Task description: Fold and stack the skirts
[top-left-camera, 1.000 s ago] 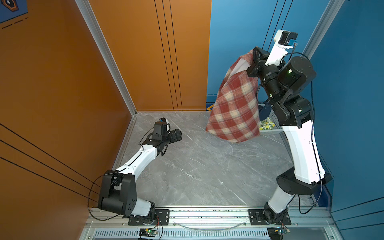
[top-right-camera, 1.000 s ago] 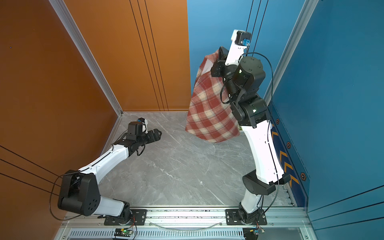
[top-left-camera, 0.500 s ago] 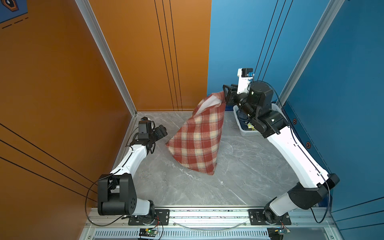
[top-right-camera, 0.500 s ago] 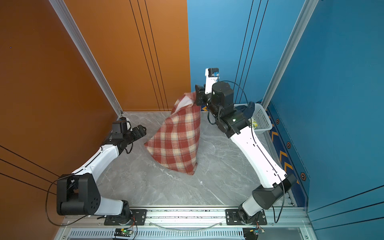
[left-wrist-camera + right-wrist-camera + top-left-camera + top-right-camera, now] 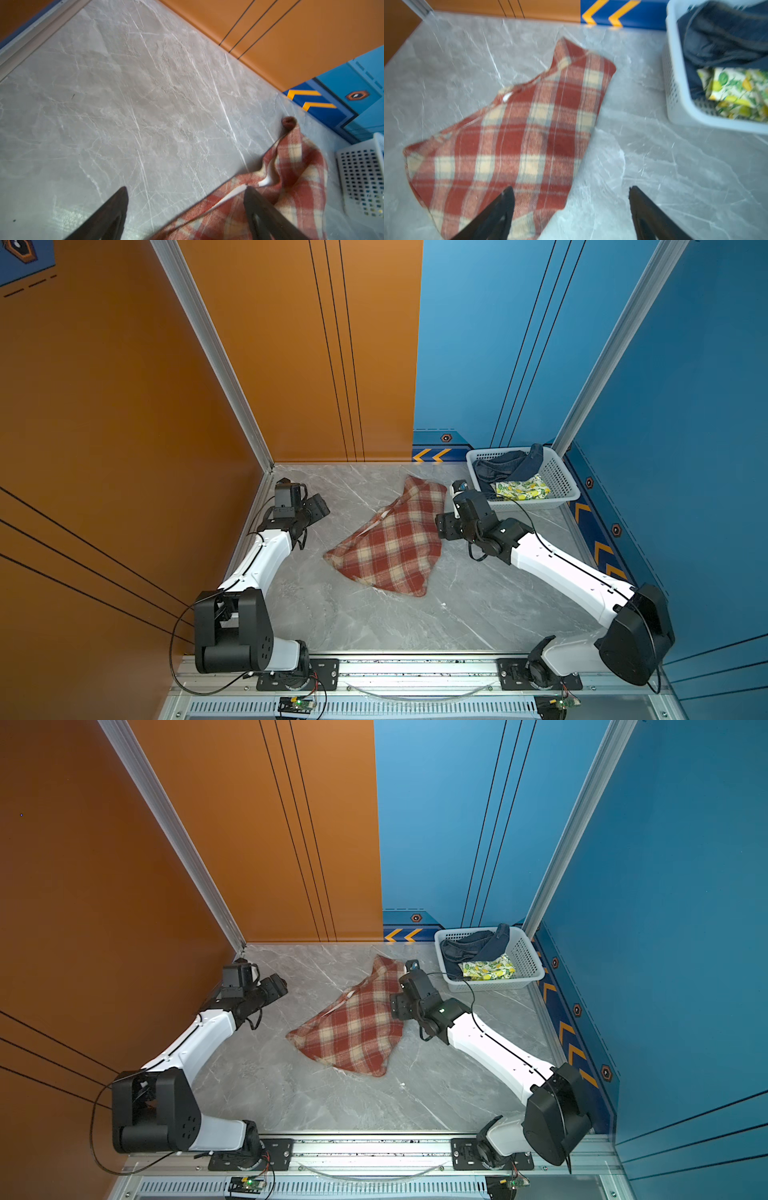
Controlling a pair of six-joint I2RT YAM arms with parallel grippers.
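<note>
K: Since a second ago the plaid skirt [image 5: 392, 539] goes from hanging high off the right gripper [image 5: 570, 188] to lying on the table [image 5: 478, 614]. The right arm comes down low with it. Release confirmed?

M: Confirmed. Right jaws stand wide apart with nothing between them, tips just beside the skirt's right edge. Left gripper [image 5: 186, 188] is likewise spread wide and empty. In both top views it is near the skirt's left edge but apart from it.

K: Progress?

M: Early, by my reading. One skirt is out, lying loose and rumpled mid-table, with no fold made. Denim skirt [image 5: 498, 466] and lemon skirt [image 5: 523, 489] sit in the basket [image 5: 559, 481] at the far right corner. No stack anywhere. Remaining: flatten and fold the plaid, do the same for the other two, then stack.

K: Orientation of the plaid?

M: Long axis runs far to near, on a slant. Narrow end points at the back wall, near the basket. Broad end lies toward the front rail and leftward. White strip shows along its left edge; lining or band, cannot tell.
</note>
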